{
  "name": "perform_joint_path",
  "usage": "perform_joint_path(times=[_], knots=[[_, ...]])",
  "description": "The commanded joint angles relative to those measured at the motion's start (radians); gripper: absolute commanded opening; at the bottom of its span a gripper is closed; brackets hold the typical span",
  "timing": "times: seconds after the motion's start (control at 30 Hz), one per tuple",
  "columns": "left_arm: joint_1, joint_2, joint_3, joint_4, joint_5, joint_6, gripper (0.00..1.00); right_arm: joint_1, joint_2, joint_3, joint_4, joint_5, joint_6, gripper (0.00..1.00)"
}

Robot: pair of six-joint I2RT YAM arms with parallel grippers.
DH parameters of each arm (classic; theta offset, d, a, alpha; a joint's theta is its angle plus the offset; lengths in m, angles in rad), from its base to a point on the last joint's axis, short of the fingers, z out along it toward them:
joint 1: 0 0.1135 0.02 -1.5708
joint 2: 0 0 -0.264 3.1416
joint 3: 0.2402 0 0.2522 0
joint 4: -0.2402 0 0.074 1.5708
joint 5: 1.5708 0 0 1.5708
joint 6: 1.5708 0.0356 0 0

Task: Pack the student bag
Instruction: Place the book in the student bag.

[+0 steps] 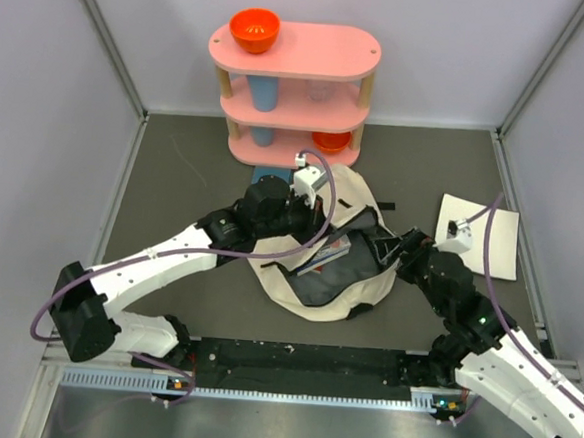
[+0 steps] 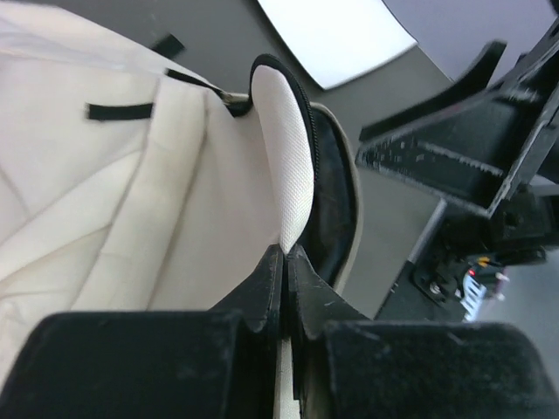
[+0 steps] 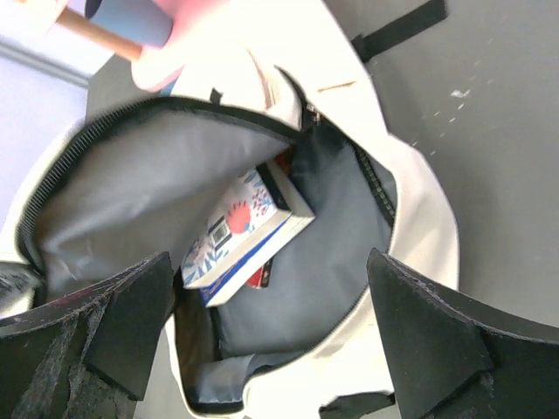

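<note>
I am holding the large cream canvas backpack (image 1: 346, 195) open in the middle of the dark surface (image 1: 174, 181), with my left claw (image 2: 286, 259) pinched shut on its zip-edged flap (image 2: 293, 157). My right claw (image 3: 269, 262) is hovering wide open and empty at the bag's right edge, to the right of the blue-and-white book (image 3: 244, 231) lying inside. Doing this well, I judge, means lifting the flap taut so the mouth is gaping wide.

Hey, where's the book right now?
The book lies inside the open student bag, on its grey lining, at the centre of the right wrist view; from above, the bag sits mid-table, just in front of the pink shelf.
</note>
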State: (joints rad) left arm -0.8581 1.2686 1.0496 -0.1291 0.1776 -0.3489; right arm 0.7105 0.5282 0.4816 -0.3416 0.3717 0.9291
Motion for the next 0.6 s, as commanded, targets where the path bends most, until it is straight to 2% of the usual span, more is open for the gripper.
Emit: perform_joint_path(times=[0.0, 0.03, 0.17, 0.23, 0.27, 0.33, 0.37, 0.43, 0.47, 0.5, 0.57], knots=[[-0.002, 0.077, 0.013, -0.049, 0.176, -0.027, 0.11, -0.014, -0.056, 0.025, -0.077, 0.162, -0.049, 0.91], [-0.004, 0.089, 0.019, -0.070, 0.206, -0.033, 0.28, -0.017, -0.057, 0.032, -0.083, 0.182, -0.062, 0.91], [-0.054, 0.057, -0.022, -0.079, 0.191, -0.056, 0.69, -0.043, -0.050, 0.096, -0.131, 0.243, -0.114, 0.93], [-0.068, -0.001, -0.039, -0.078, 0.165, -0.061, 0.79, -0.069, -0.036, 0.127, -0.146, 0.253, -0.151, 0.94], [-0.070, -0.024, -0.045, -0.076, 0.146, -0.062, 0.80, -0.080, -0.027, 0.136, -0.148, 0.248, -0.164, 0.95], [-0.070, -0.101, -0.071, -0.078, 0.039, -0.070, 0.84, -0.117, 0.007, 0.150, -0.149, 0.208, -0.188, 0.96], [-0.070, -0.126, -0.086, -0.078, -0.001, -0.067, 0.91, -0.132, 0.021, 0.166, -0.151, 0.187, -0.191, 0.97], [-0.068, -0.200, -0.129, -0.076, -0.139, -0.061, 0.94, -0.172, 0.070, 0.181, -0.151, 0.121, -0.191, 0.98], [-0.068, -0.224, -0.146, -0.081, -0.208, -0.071, 0.99, -0.181, 0.085, 0.186, -0.151, 0.102, -0.193, 0.98], [-0.068, -0.262, -0.169, -0.067, -0.301, -0.087, 0.98, -0.192, 0.105, 0.190, -0.149, 0.064, -0.194, 0.99], [-0.055, -0.279, -0.218, -0.110, -0.375, -0.148, 0.98, -0.223, 0.162, 0.195, -0.142, 0.018, -0.200, 0.99]])
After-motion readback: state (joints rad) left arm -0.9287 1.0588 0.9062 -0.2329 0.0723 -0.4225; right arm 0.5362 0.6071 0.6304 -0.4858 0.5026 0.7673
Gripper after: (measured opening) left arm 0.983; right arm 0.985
